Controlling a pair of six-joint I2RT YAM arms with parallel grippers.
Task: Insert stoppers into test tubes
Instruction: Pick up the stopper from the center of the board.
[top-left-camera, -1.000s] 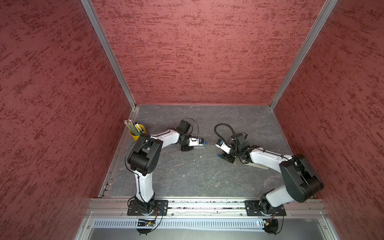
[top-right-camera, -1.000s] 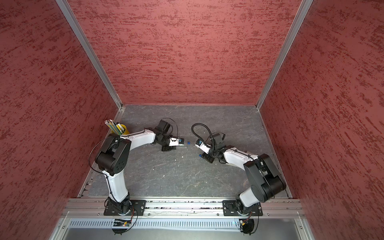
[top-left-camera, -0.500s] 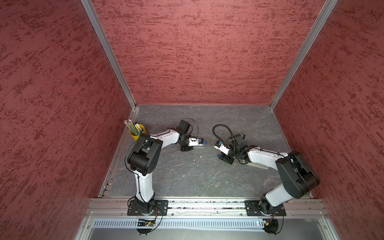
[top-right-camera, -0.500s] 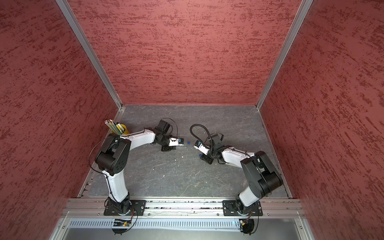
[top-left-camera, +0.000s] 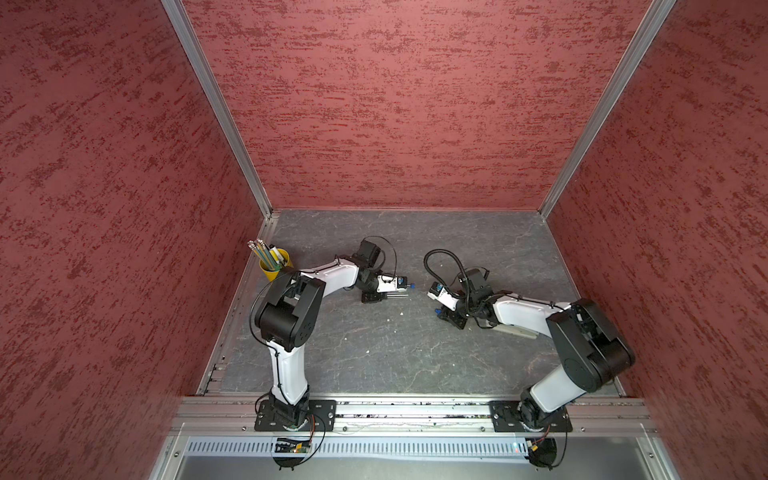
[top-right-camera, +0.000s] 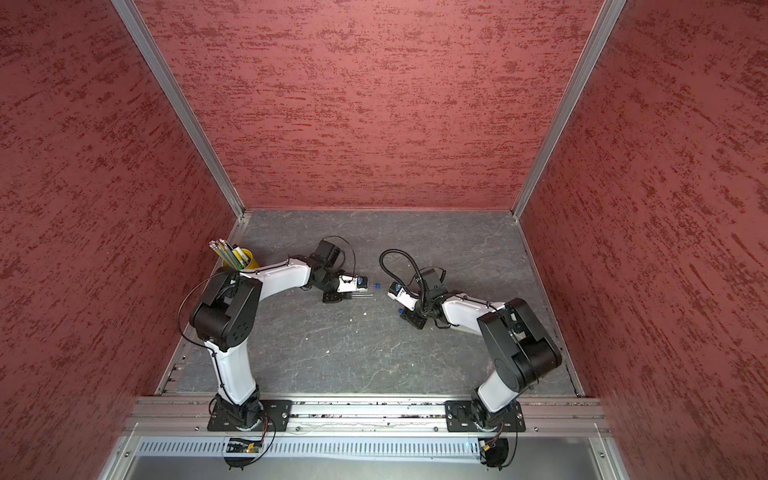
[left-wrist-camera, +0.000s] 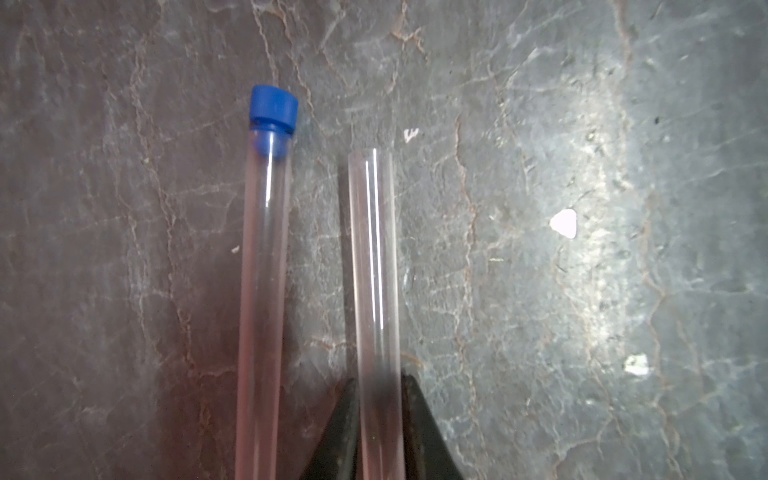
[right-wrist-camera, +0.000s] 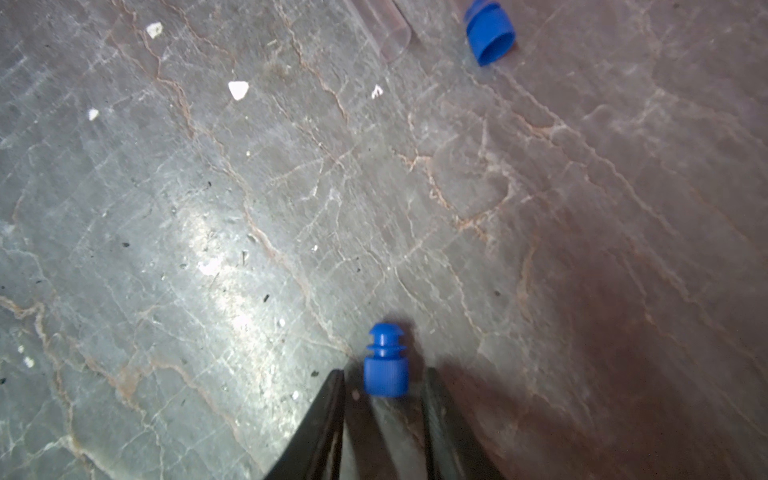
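- My right claw (right-wrist-camera: 384, 372) stands narrow, not yet touching, astride the small blue ribbed plastic stopper (right-wrist-camera: 384, 361) on the grey veined counter (right-wrist-camera: 208, 208). The plug end faces outward for insertion.
- My left claw (left-wrist-camera: 379, 380) clamps the thin clear open tube (left-wrist-camera: 374, 257), its mouth free to receive the stopper.
- Just beyond it, the second clear tube (left-wrist-camera: 264, 270) lies already plugged.
- Since a second ago, my right arm (top-left-camera: 523, 311) has shifted slightly toward my left arm (top-left-camera: 332, 276), which is unchanged.

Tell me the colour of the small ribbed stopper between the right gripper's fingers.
Bright blue; the small ribbed stopper shows best in the right wrist view.
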